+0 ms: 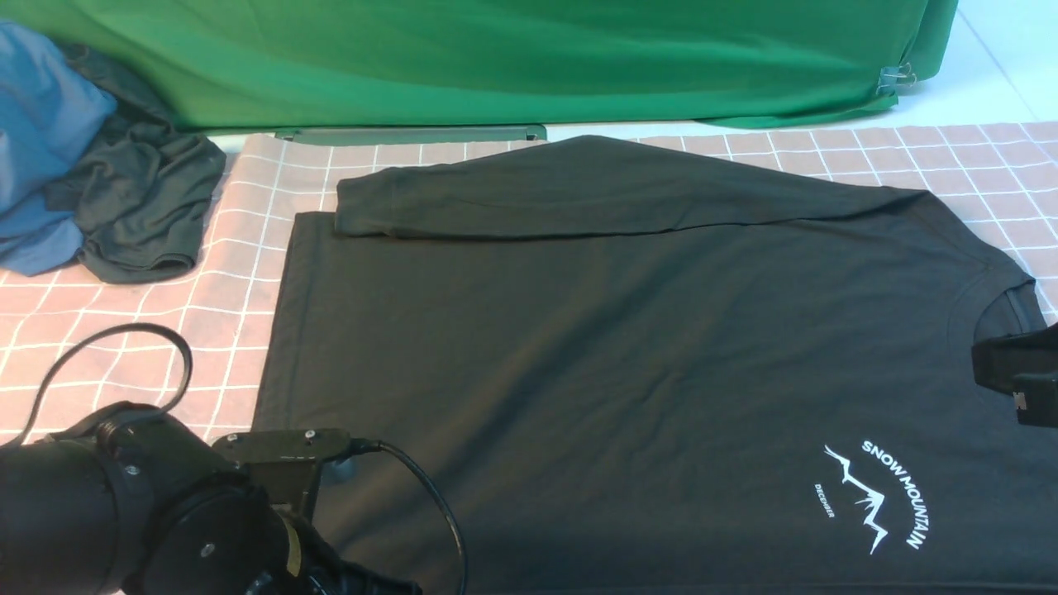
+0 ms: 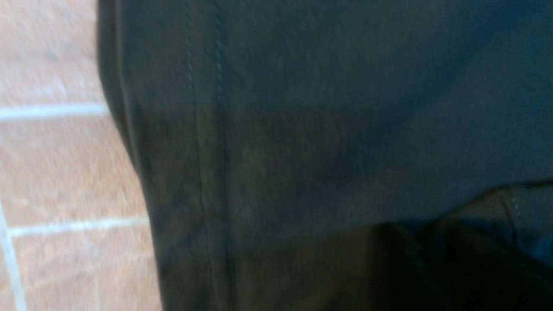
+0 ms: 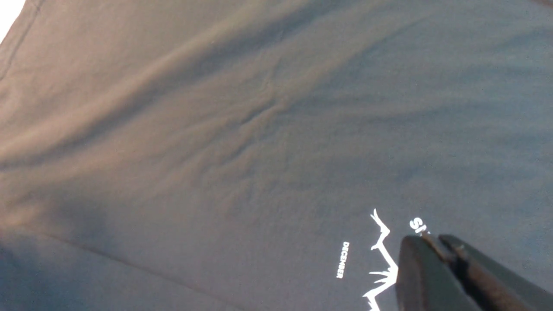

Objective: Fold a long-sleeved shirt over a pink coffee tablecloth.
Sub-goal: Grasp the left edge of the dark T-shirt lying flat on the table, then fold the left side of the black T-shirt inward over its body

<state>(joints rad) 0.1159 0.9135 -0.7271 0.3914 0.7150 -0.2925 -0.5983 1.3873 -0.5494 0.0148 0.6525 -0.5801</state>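
A: Where is the shirt (image 1: pixel 579 347) lying?
B: It is lying flat on the pink tablecloth (image 1: pixel 240 248).
A: And the grippers?
B: The right gripper (image 3: pixel 425 237) is opening its fingers over the shirt's print (image 1: pixel 876 496). The left gripper is closing its fingers down at the shirt.

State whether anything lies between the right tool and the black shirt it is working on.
Nothing visible does. The right tool points straight at the long-sleeved shirt, beside its white mountain print, with only bare fabric around its tip.
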